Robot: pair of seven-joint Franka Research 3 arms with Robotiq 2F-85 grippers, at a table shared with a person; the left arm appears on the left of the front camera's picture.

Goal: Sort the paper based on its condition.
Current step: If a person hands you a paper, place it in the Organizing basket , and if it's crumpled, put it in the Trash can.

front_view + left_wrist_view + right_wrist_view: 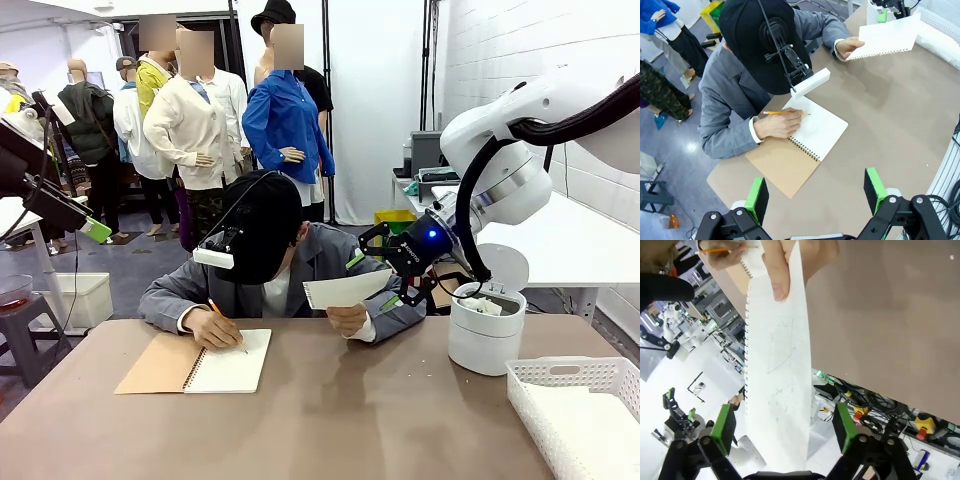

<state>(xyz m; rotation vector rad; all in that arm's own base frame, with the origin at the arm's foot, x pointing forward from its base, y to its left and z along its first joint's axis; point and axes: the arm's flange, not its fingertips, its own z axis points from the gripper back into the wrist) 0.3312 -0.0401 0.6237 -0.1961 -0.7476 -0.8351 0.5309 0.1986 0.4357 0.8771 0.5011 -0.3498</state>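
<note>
Right jaws spread; paper sheet (777, 380) between them, held by person's hand (790, 260).

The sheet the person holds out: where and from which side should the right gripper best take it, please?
Probably the free end of the sheet, opposite the person's hand. It sits flat, edge-on between the pads of the open right gripper, so approach along its length and close on both faces, clear of the thumb.
</note>
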